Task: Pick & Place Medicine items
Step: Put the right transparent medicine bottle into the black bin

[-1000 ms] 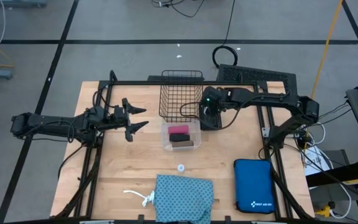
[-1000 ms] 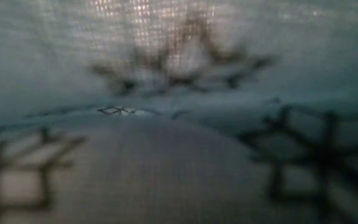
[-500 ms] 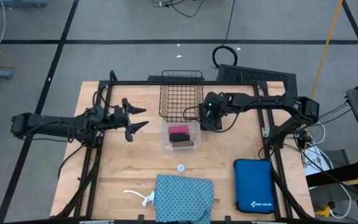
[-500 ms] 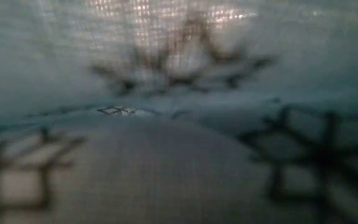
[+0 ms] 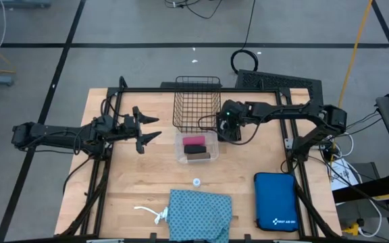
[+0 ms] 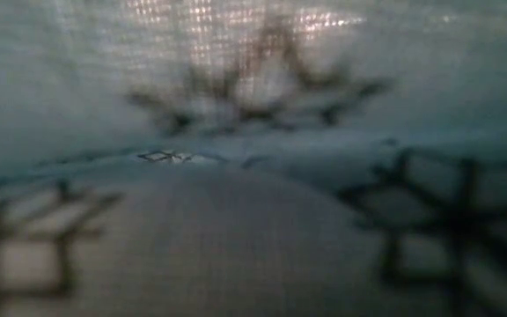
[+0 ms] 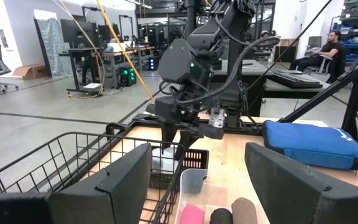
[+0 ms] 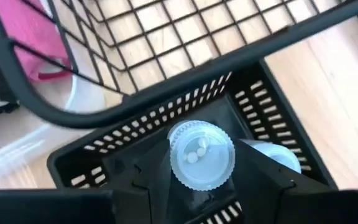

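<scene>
My right gripper (image 8: pixel 201 173) hangs over a small black slotted bin (image 8: pixel 86 163) beside the wire basket (image 5: pixel 196 101), shut on a clear white-capped vial (image 8: pixel 201 154). A second vial (image 8: pixel 278 157) lies in that bin. A third vial (image 5: pixel 196 182) stands on the bare wood. The pink roll (image 5: pixel 194 140) and brown roll (image 5: pixel 196 152) lie in a clear tray (image 5: pixel 179 154). The teal patterned cloth (image 5: pixel 200 214) with its white string (image 5: pixel 150 212) lies at the near edge. My left gripper (image 5: pixel 147 129) waits open, left of the basket. My right gripper pinches the vial between its two fingers at the white-capped upper end (image 8: pixel 178 163), coming from above and pointing down. The vial stands upright, cap toward the wrist camera, over the black bin's opening. Whether its bottom touches the bin is hidden by the cap and fingers.
A big blue zip case (image 5: pixel 275 201) lies at the near right. The black frame rails (image 5: pixel 107 175) run along both table sides. The teal cloth (image 6: pixel 253 176) fills the whole low view. People sit at desks (image 7: pixel 328 46) beyond the table.
My right gripper has lowered a little toward the black bin, still shut on the vial. Nothing else has moved.
</scene>
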`<state>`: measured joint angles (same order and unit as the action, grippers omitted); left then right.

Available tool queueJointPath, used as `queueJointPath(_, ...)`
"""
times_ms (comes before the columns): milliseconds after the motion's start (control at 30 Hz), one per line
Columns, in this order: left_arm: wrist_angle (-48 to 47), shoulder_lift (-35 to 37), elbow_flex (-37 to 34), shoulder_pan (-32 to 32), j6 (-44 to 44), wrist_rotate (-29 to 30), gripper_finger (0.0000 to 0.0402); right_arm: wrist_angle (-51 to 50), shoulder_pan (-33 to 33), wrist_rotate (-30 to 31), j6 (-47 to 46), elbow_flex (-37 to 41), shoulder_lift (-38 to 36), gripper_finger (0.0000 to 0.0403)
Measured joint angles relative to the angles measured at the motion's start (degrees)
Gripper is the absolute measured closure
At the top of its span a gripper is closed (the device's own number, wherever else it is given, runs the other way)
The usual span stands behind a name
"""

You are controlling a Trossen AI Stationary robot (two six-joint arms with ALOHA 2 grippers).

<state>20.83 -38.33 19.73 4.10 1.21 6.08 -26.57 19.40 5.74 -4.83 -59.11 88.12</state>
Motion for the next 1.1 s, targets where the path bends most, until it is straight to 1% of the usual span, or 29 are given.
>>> queueJointPath(433,0.0,0.0,0.0,0.0,0.0,0.0,0.0133,2.1,0.1,0.1,-0.5,0.1,0.0,0.0266)
queueJointPath(1100,0.0,0.0,0.0,0.0,0.0,0.0,0.0133,6.2,0.3,0.2,-1.5,4.8,0.0,0.0266)
